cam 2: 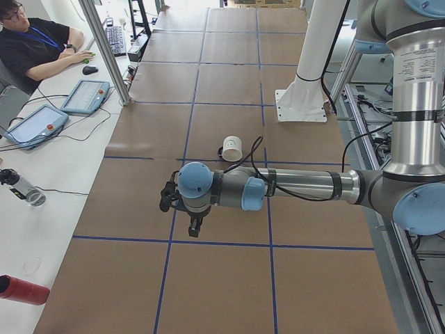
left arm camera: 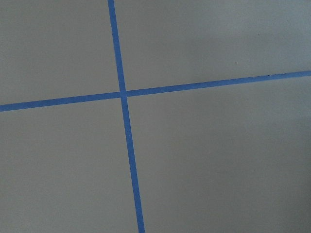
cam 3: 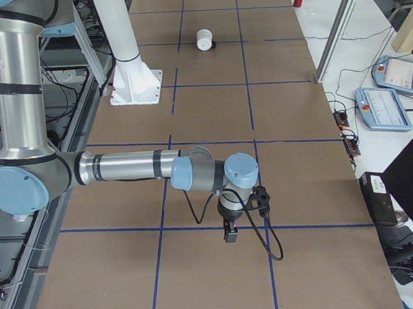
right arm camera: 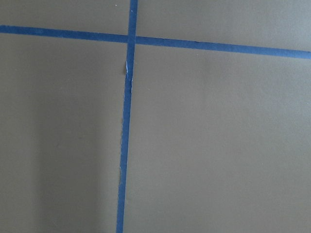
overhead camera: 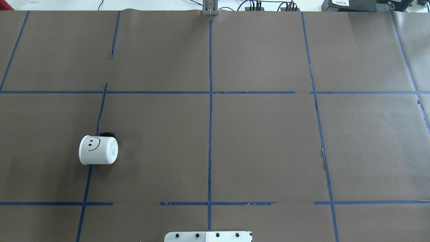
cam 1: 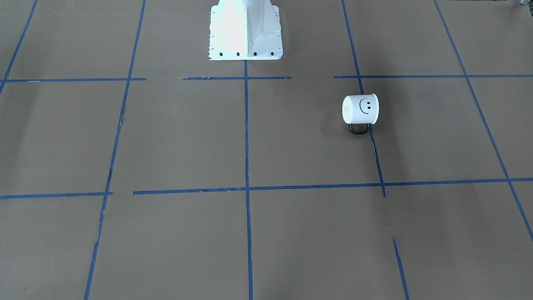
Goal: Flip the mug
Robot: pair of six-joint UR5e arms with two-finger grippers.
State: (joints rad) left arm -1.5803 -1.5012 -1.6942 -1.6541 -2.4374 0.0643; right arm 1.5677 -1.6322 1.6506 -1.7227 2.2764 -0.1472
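Observation:
The mug (overhead camera: 98,150) is white with a black smiley face and lies on its side on the brown paper on the robot's left half of the table. Its thin black handle (overhead camera: 106,134) points away from the robot. It also shows in the front-facing view (cam 1: 360,109), the left view (cam 2: 231,148) and the right view (cam 3: 204,39). My left gripper (cam 2: 196,226) shows only in the left view, well away from the mug on the operators' side; I cannot tell if it is open or shut. My right gripper (cam 3: 230,233) shows only in the right view, far from the mug, its state unclear. Both wrist views show only paper and tape.
The white robot pedestal (cam 1: 245,29) stands at the table's robot-side edge. Blue tape lines (overhead camera: 210,101) divide the paper into squares. An operator (cam 2: 35,45) sits at a side bench with tablets (cam 2: 85,96). A red bottle (cam 2: 21,289) stands there too.

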